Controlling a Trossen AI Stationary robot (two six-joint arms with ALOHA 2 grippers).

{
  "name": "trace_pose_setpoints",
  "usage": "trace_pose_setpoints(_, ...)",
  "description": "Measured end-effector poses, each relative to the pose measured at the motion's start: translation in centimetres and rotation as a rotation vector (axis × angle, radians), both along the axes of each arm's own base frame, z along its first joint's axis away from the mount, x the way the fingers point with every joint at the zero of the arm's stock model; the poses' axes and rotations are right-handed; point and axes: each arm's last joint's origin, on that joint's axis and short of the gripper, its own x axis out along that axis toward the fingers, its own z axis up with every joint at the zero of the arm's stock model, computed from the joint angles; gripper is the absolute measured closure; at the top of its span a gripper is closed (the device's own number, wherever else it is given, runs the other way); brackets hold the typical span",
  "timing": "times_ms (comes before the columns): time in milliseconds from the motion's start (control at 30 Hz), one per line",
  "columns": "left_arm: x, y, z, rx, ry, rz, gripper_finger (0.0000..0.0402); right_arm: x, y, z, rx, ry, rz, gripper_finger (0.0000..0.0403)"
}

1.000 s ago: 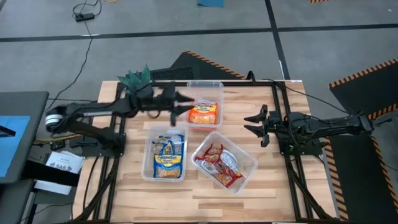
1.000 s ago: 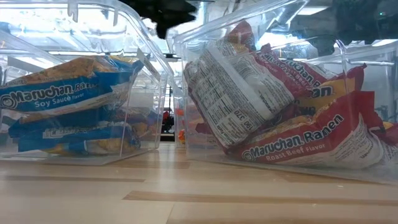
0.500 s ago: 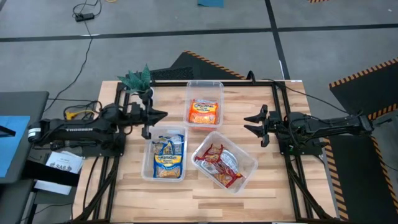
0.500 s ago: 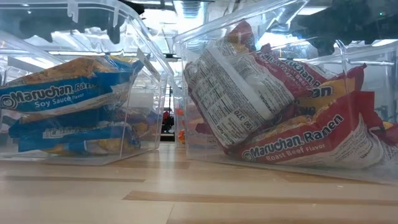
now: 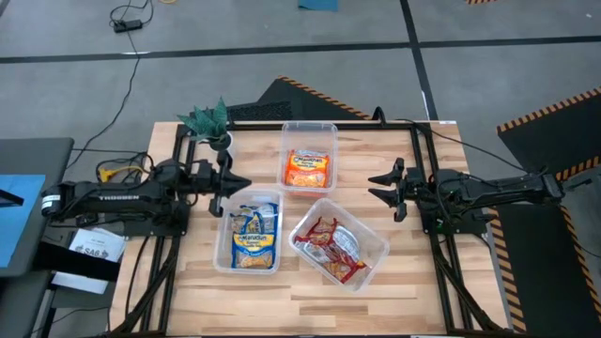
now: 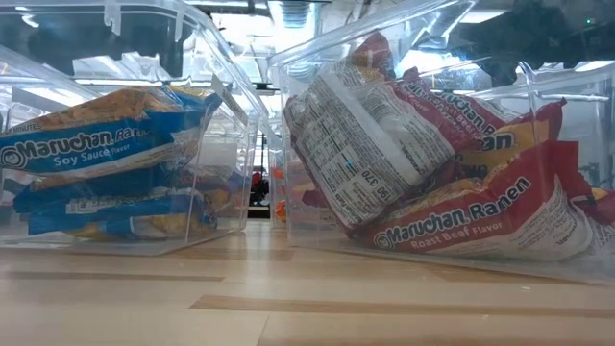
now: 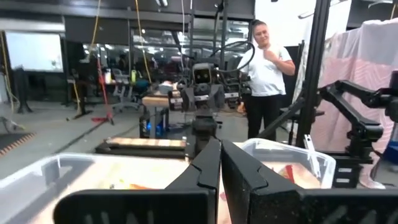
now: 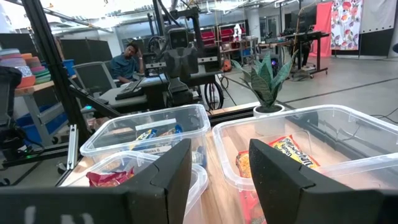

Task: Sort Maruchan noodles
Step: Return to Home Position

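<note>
Maruchan noodles (image 5: 307, 169) lie sorted by colour in three clear bins (image 5: 320, 128) mid-surface (image 5: 399, 272) as the left claw (image 5: 242, 179), fingers pressed together, and the right claw (image 5: 374, 186), fingers apart, flank them empty, the return home apparently needing only a final tuck-in.

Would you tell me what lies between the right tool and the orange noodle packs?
In the high view, only the wall of the clear top bin and bare table separate the right tool from the orange noodle packs.

Three bins (image 5: 309, 125), three noodle piles (image 5: 306, 169), two arms (image 5: 113, 195).
</note>
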Motion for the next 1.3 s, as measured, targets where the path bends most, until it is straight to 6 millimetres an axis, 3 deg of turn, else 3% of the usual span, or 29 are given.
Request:
trace_pose_setpoints(567, -1.9, -0.6, 0.7, -0.062, -0.029, -0.064, 0.0401, 0.0, 0.0, -0.1, 0.016, 0.009, 0.001, 0.0221)
trace_pose_setpoints(700, -1.9, -1.4, 0.8, -0.053, -0.039, -0.115, 0.0401, 0.0, 0.0, 0.0, 0.022, 0.001, 0.002, 0.0221)
trace_pose_setpoints(1067, -1.7, -3.8, 0.8, -0.014, -0.050, -0.023, 0.0401, 0.0, 0.0, 0.0, 0.034, -0.005, 0.003, 0.0221)
trace_pose_setpoints(1300, -1.9, -4.1, 0.4, 0.025, 0.005, -0.069, 0.0401, 0.0, 0.0, 0.0, 0.035, -0.005, 0.003, 0.0221)
